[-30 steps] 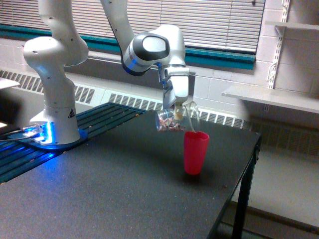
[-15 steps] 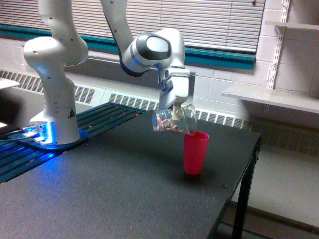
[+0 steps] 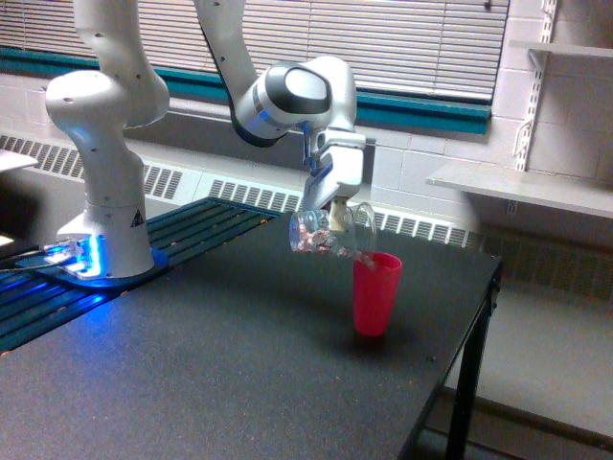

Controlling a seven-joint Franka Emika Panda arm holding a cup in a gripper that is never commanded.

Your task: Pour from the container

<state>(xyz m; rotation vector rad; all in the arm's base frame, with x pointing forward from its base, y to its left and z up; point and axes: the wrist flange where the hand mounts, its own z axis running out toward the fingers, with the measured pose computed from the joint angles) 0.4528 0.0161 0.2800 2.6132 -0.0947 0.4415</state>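
A white robot arm's gripper (image 3: 337, 203) is clamped on a clear glass-like container with a wide round mouth, holding it tipped on its side in the air just above an opaque pink plastic tumbler (image 3: 374, 293). Small reddish pieces lie inside the container, whose mouth points toward the tumbler's rim. The tumbler stands upright on a dark, speckled table (image 3: 211, 374), with the arm's white base well to the tumbler's left in the exterior view.
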